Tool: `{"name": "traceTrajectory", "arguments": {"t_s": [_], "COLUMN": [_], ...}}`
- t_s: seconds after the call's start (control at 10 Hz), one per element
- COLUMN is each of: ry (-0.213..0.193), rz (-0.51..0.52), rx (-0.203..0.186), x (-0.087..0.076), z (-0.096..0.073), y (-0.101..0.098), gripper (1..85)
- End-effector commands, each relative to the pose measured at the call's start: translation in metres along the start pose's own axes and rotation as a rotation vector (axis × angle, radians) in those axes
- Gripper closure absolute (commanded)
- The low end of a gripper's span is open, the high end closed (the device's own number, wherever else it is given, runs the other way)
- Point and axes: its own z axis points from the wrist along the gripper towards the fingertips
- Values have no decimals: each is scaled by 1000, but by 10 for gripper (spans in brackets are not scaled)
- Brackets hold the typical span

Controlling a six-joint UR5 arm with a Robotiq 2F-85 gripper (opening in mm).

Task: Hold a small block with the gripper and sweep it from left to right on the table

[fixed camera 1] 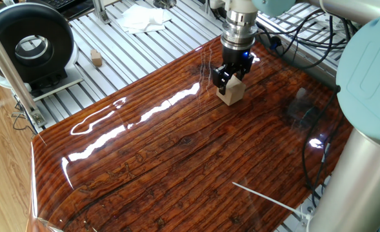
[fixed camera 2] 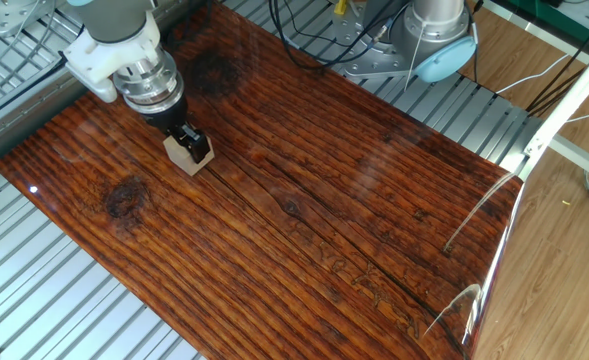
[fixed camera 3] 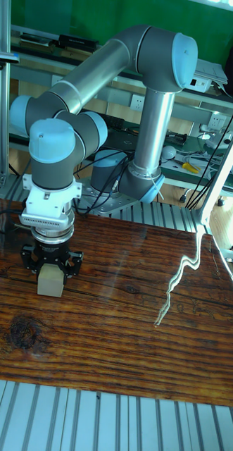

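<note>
The small block is a pale beige wooden cube resting on the table, a glossy reddish-brown board. My black two-finger gripper comes straight down from its silver wrist and is shut on the block's upper part. In the tall fixed view the block sits near the board's left end. Its bottom face touches the board.
A tiny brownish block lies on the aluminium slats beside a black round device. White cloth lies further back. Cables and the arm base stand past the board's far edge. An upright post rises at the right.
</note>
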Motion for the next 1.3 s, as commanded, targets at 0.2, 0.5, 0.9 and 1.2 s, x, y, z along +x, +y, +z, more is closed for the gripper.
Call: {"name": "traceTrajectory", "arguments": {"t_s": [0.2,0.5,0.9,1.2], "ry": [-10,-10,-7,-14], "rz": [-3,-8,9,2], "rx": [-13,4,9,30], "x": [-1,0,-1,-2], "z": [2,3,0,9], "y": [-2,-8,2,-13], "gripper": [847,847,847,847]}}
